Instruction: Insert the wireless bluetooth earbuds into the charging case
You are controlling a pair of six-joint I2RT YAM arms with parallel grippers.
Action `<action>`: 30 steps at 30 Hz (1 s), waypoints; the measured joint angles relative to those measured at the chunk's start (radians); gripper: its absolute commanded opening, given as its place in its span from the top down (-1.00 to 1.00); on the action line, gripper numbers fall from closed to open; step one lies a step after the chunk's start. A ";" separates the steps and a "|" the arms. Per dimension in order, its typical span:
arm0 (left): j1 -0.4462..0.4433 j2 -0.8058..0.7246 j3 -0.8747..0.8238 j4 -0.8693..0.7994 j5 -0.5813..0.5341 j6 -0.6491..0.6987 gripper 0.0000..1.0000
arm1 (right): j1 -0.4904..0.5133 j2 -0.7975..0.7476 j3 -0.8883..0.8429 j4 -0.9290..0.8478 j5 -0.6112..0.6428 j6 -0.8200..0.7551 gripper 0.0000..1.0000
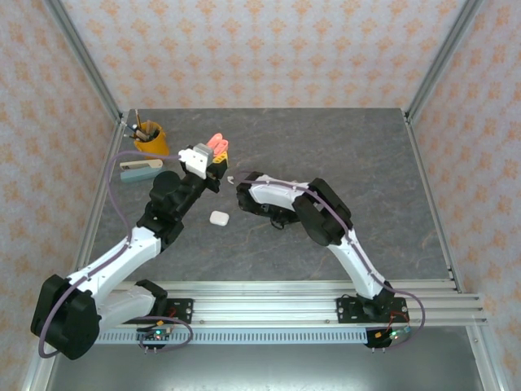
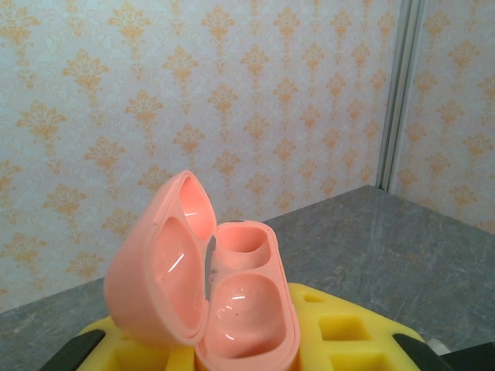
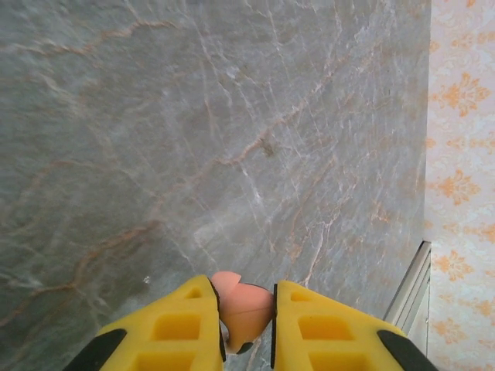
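Pinching a salmon earbud, the right pincer hangs above the grey bench.
The left pincer clamps the salmon charging case, lid open; a white case lies between the arms.

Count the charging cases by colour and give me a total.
Salmon case: 1
White case: 1
Total: 2
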 measured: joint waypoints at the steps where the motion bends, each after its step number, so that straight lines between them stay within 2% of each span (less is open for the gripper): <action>1: 0.001 -0.002 0.000 0.000 0.000 0.000 1.00 | 0.002 0.018 0.025 -0.012 0.001 0.000 0.53; 8: 0.001 -0.018 0.000 -0.002 0.004 0.000 1.00 | 0.032 0.128 0.192 -0.058 -0.008 0.000 0.27; 14: 0.002 -0.031 0.000 -0.012 0.005 0.000 1.00 | 0.056 0.134 0.319 -0.054 -0.038 -0.004 0.02; 19: 0.002 -0.032 0.000 -0.033 0.010 0.000 1.00 | 0.071 0.111 0.340 -0.051 -0.068 -0.002 -0.05; 24: 0.006 -0.040 0.014 -0.047 0.023 -0.006 1.00 | 0.062 -0.019 0.234 0.009 -0.091 0.005 -0.09; 30: 0.007 -0.048 0.021 -0.075 0.034 -0.007 1.00 | -0.003 -0.305 -0.060 0.174 -0.181 0.045 -0.16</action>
